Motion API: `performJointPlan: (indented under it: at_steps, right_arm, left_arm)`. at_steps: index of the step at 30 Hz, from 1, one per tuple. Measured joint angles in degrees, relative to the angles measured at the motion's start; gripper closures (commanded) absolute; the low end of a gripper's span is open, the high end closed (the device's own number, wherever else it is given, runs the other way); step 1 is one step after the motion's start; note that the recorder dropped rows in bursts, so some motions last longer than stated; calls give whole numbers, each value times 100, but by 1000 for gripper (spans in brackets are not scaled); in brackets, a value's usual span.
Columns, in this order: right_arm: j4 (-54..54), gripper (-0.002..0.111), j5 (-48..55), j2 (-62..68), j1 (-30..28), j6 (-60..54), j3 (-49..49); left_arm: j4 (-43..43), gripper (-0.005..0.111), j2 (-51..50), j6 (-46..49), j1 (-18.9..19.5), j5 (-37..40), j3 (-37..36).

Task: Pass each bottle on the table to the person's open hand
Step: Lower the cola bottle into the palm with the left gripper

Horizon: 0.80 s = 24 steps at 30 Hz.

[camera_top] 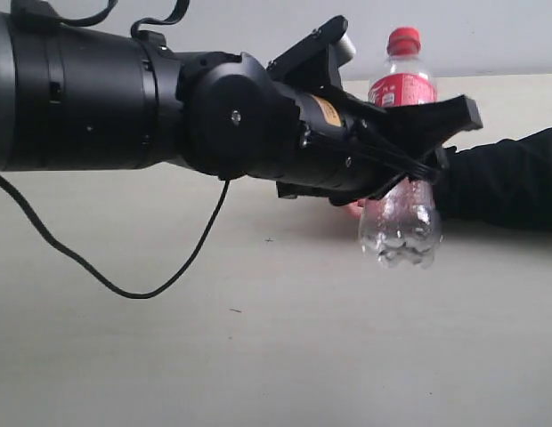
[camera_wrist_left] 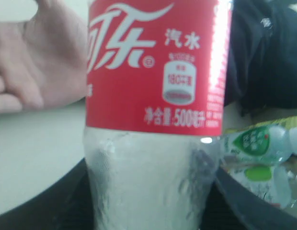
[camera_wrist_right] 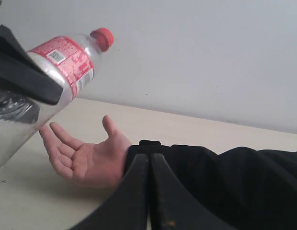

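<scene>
since cola bottle looks empty: light, thin-walled, slick | left fingers pinch its clear waist below label, squeeze gently | held upright above open hand, off worktop | right fingers pressed together, empty

The open hand lies palm up on the table, fingers spread and thumb lifted. Above those fingers hangs the cola bottle: clear, tilted, red label showing, with its red cap angled up over the palm. The left gripper clamps the bottle's body, one black finger across it. A black sleeve runs off from the hand's wrist. Just in front of that wrist is the right gripper, jaws pressed together and holding nothing. Behind the hand is a plain grey wall.
</scene>
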<state>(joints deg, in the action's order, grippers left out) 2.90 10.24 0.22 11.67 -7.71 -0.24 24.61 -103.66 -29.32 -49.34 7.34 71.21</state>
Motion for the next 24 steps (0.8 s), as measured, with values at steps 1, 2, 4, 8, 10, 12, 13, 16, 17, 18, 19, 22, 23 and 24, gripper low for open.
performJointPlan:
  at_steps: [1,2,4,8,10,12,13,16,17,18,19,22,23,24]
  right_arm:
    - [0,108,10,0,0,0,0]
    - [0,108,10,0,0,0,0]
    - [0,108,14,0,-10,0,0]
    - [0,108,14,0,-10,0,0]
    - [0,108,14,0,-10,0,0]
    - [0,108,14,0,-10,0,0]
    - [0,108,14,0,-10,0,0]
    - [0,108,14,0,-10,0,0]
    - [0,108,14,0,-10,0,0]
    - [0,108,14,0,-10,0,0]
    - [0,108,14,0,-10,0,0]
    - [0,108,24,0,-10,0,0]
    - [0,108,24,0,-10,0,0]
    - [0,108,24,0,-10,0,0]
  left_arm:
    - [0,107,-72,-91,0,-268,62]
    - [0,107,-137,-171,0,-540,128]
    - [22,107,-270,-197,0,-766,286]
    - [-11,107,-326,221,55,-734,384]
    - [-22,107,-330,503,112,-673,392]
    - [-47,107,-330,705,153,-612,392]
    - [-60,107,-340,760,169,-601,392]
    - [-84,107,-365,812,179,-579,392]
    - [-84,107,-378,812,179,-565,392]
    - [-98,107,-389,781,179,-513,392]
    - [-109,107,-402,738,179,-454,392]
    - [-109,107,-413,495,198,-250,392]
    - [-109,107,-413,417,201,-195,392]
    - [-109,107,-421,356,201,-120,392]
